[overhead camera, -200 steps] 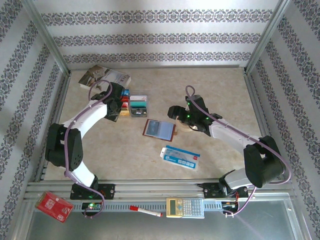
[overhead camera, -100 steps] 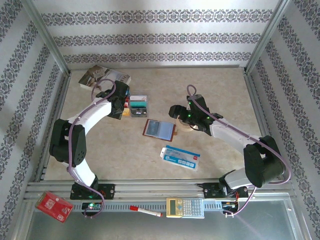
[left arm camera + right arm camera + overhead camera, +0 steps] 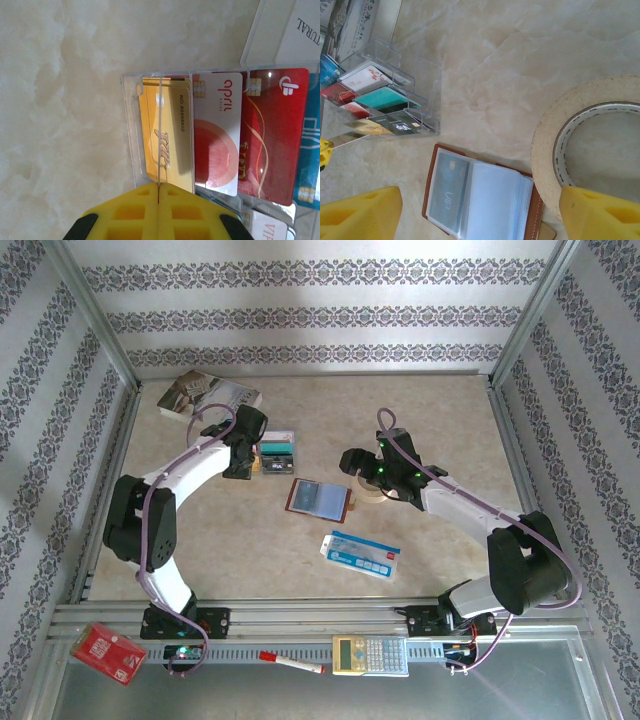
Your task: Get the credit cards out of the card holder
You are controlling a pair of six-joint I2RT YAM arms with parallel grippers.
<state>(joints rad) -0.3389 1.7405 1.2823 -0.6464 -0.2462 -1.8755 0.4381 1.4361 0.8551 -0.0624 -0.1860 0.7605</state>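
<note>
The reddish-brown card holder (image 3: 320, 498) (image 3: 480, 200) lies open mid-table, with one grey-blue credit card (image 3: 449, 192) in its left sleeve. My right gripper (image 3: 352, 462) (image 3: 480, 215) hangs open above it, one yellow finger on each side. My left gripper (image 3: 245, 455) (image 3: 158, 192) is shut on a thin credit card (image 3: 159, 130) seen edge-on, over a clear plastic organiser (image 3: 275, 452) (image 3: 129, 125). In the organiser lie gold (image 3: 172, 135), white-and-red (image 3: 217, 130) and red (image 3: 272, 130) credit cards.
A tape roll (image 3: 368, 490) (image 3: 585, 145) touches the holder's right edge. A blue-and-white packet (image 3: 360, 553) lies nearer the arms and a book (image 3: 208, 395) sits at the back left. On the front rail are a red packet (image 3: 108, 652), a pen (image 3: 292, 663) and a calculator (image 3: 370, 653).
My left gripper has shifted a little right, over the organiser's left end. The right arm has barely moved.
</note>
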